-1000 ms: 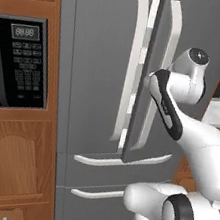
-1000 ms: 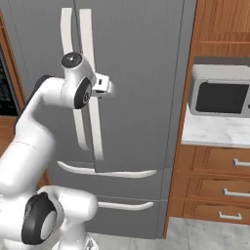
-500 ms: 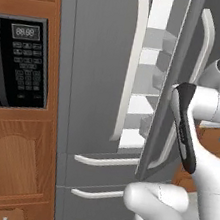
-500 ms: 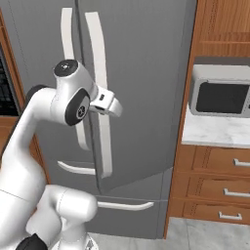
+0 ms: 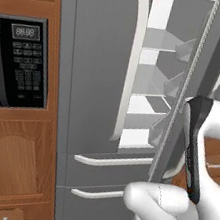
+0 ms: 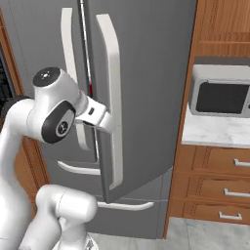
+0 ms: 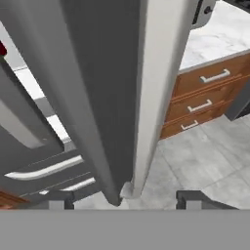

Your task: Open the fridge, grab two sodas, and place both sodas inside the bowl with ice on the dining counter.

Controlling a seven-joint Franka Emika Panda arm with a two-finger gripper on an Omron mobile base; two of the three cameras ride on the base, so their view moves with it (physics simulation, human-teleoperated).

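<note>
Your gripper (image 7: 119,199) sits right at the fridge (image 5: 97,79) r/h door handle (image 6: 111,97), fingers (image 7: 193,199) spread apart w/ the handle between them, not pinching it. R/h door's swung partly open just ahead of the tool; white shelves (image 5: 150,106) show in the gap beyond. A bit of red (image 7: 2,49) sits far inside, up-left of the tool — can't tell if it's a soda.
</note>
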